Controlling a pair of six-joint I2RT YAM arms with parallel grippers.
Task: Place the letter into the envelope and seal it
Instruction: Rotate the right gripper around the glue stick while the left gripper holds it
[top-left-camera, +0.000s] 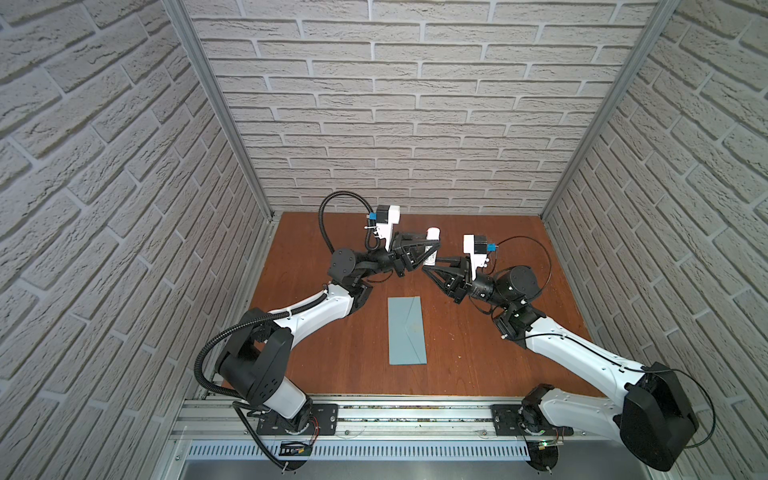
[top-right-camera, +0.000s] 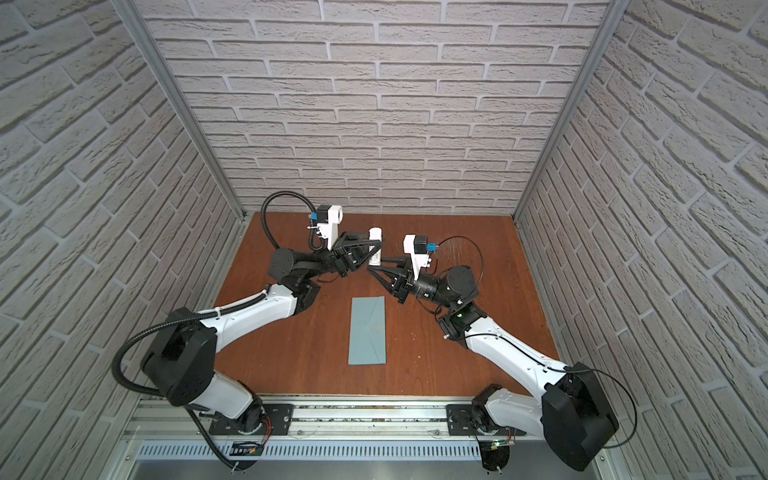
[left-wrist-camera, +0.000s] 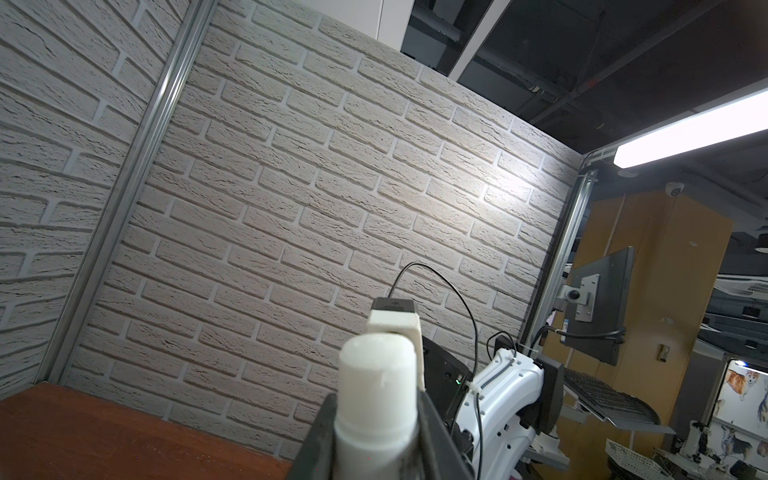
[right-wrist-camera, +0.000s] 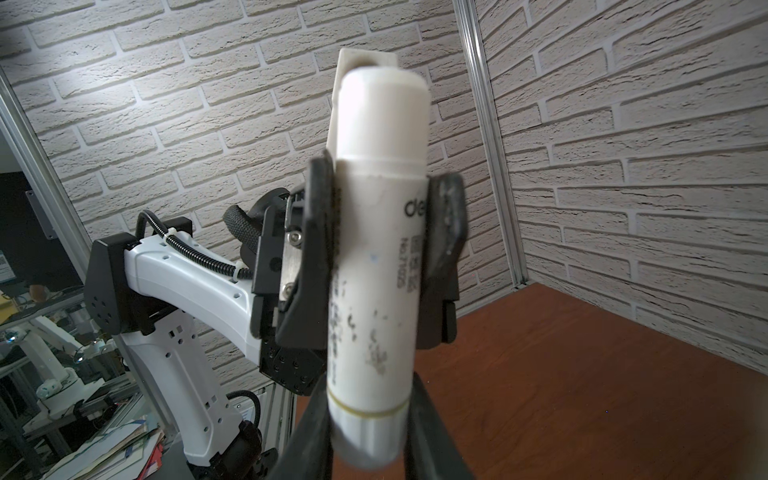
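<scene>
The light blue-grey envelope (top-left-camera: 407, 330) (top-right-camera: 368, 330) lies flat mid-table, its pointed flap folded down. The letter is out of view. High above the far half of the table, both grippers meet on a small white cylindrical stick (top-left-camera: 432, 243) (top-right-camera: 375, 245). My left gripper (top-left-camera: 432, 250) (left-wrist-camera: 374, 440) is shut on the stick (left-wrist-camera: 376, 395) around its middle, with the cap sticking out past the fingers. My right gripper (top-left-camera: 428, 266) (right-wrist-camera: 370, 424) is shut on the bottom end of the stick (right-wrist-camera: 380, 249), its two fingers pressed against the sides.
The brown wooden table (top-left-camera: 478, 353) is boxed in by brick-pattern walls at the back and on both sides. An aluminium rail (top-left-camera: 415, 415) with both arm bases runs along the front edge. Both arms hang over the far half, beyond the envelope.
</scene>
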